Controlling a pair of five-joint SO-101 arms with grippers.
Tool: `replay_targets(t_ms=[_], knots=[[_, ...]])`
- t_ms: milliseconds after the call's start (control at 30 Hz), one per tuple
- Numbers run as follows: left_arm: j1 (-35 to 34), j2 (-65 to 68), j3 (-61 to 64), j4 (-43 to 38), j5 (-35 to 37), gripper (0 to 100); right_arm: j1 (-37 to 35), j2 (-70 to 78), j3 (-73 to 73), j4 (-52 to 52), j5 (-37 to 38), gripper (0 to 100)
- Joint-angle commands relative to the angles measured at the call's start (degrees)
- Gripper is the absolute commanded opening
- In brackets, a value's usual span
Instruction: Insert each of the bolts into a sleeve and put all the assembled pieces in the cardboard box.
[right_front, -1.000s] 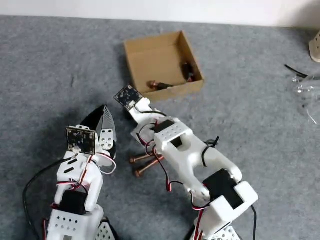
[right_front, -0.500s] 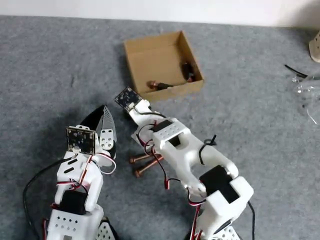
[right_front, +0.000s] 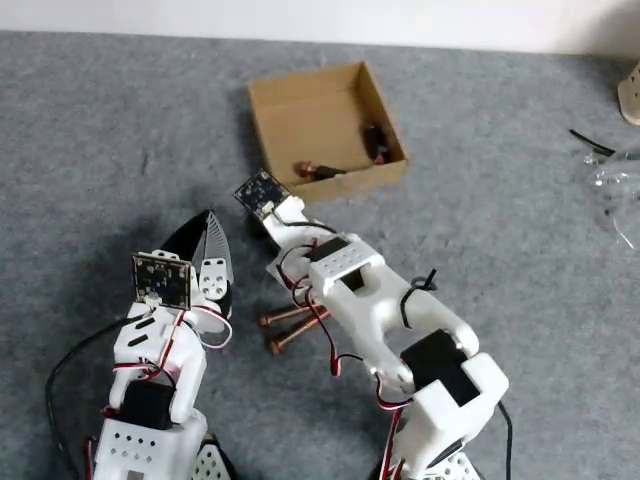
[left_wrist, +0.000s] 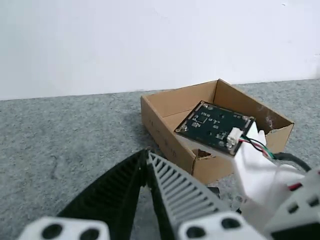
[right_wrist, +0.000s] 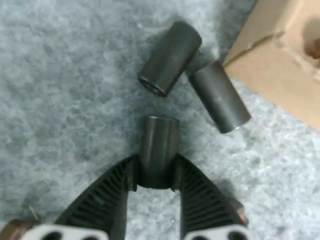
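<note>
1. Right end effector (right_wrist: 155, 167), in the right wrist view, is clamped on the near end of one dark sleeve (right_wrist: 159, 142), which lies on the grey worktop (right_wrist: 60, 75).
   - Two loose sleeves (right_wrist: 170, 57) lie just beyond it, apparently touching each other, beside a corner of the cardboard box (right_wrist: 280, 50).
   - With so short a hold, the sleeve may pivot or slip out as it lifts. A forward nudge would probably set the loose pair rolling.
   - No writing shows here.
2. In the left wrist view, the left end effector (left_wrist: 147, 155) has its fingers together and holds nothing. It points toward the box wall, with the right arm's camera board (left_wrist: 216, 125) off to the right, in front of the box.
   - If this arm goes forward for a bolt, it could strike the right wrist.
   - The board carries tiny markings, too small to read.
3. In the high view, two bolts (right_front: 290, 316) lie on the worktop, partly under the right arm (right_front: 370, 300) and near the left end effector. The box holds two assembled pieces (right_front: 322, 170).
   - The right arm or its dangling wires could sweep the bolts aside and spoil the alignment needed for insertion.
   - No label or brand is legible.
</note>
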Motion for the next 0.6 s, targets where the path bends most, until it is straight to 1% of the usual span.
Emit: replay_targets(t_ms=[0, 233, 367, 567], knots=[[-0.66, 0.22, 1.36, 0.0, -0.09, 1, -0.48, 0.75, -0.22, 1.54, 0.7, 0.4], [-0.66, 0.22, 1.36, 0.0, -0.09, 1, -0.4, -1.19, -0.22, 1.63, 0.53, 0.4], [-0.66, 0.22, 1.36, 0.0, -0.09, 1, -0.48, -9.89, 0.84, 1.8, 0.26, 0.4], [-0.66, 0.22, 1.36, -0.18, -0.09, 1, -0.31, -25.63, 11.3, 1.54, 0.26, 0.4]])
